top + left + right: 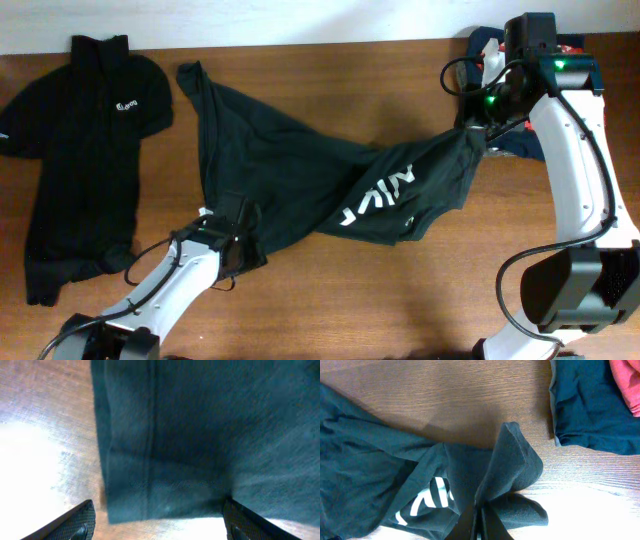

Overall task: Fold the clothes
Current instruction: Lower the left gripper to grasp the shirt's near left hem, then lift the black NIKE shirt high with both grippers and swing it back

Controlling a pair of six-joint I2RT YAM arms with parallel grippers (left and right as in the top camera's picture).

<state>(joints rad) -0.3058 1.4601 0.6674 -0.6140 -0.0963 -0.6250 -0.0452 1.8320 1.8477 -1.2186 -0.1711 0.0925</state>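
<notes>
The right tool (478, 130) pinches a corner of the T-shirt (290, 170), lifting it taut so the wide-open left tool (238, 248) can straddle the near hem.

The left arm (165, 290) comes in from below the T-shirt (290, 170), its white forearm slanting up to the shirt's lower hem. The left pincer (159, 510) sits at that hem with its 2 fingers (80, 522) spread wide, 1 on each side of the cloth edge and not closed on it. The right arm (575, 170) stands upright at the shirt's right side, its wrist bent toward the shirt. The right pincer (480, 527) is clamped tight on a bunched corner at the shirt's right end.
</notes>
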